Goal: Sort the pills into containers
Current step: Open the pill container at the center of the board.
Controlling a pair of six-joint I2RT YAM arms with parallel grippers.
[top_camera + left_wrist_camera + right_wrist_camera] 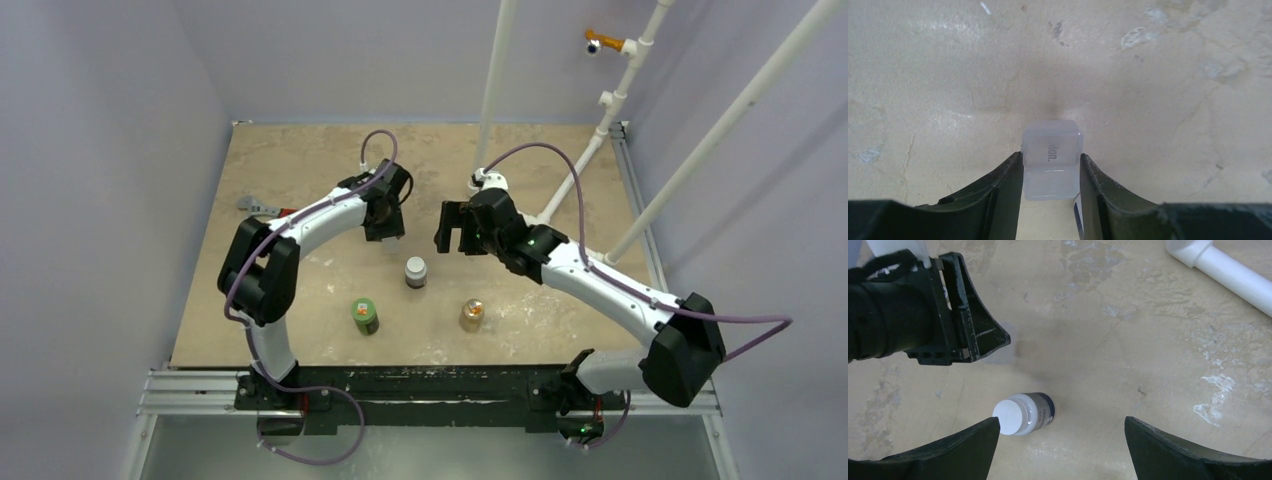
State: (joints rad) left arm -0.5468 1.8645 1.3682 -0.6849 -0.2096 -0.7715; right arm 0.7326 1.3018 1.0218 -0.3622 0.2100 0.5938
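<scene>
- My left claw is closed across the case. Both fingers press against its side walls, and the clear box sits between their tips.
- The case lies just beyond the white-capped bottle and a little to its left, low over the bench. Whether it rests on the surface or is raised a touch, I cannot tell from these views.
- Its long axis runs straight out from my left wrist, along the fingers, with the lid marked "Mon." at the far end. I grip it across the short width.
- My right claw gapes wide and holds nothing. It hangs beyond the white-capped bottle and slightly to its right, so the case lies to its left.
- The left arm is the nearer one, since it has the case in its grip. I judge the right claw to be the free one for any work on the lid or the pills.
- I see no pills in any view, neither on the bench around the white-capped bottle nor through the case wall.
- The green bottle and the tan-orange bottle stand nearer my bases than the white-capped bottle, one to each side, well apart from the case.
</scene>
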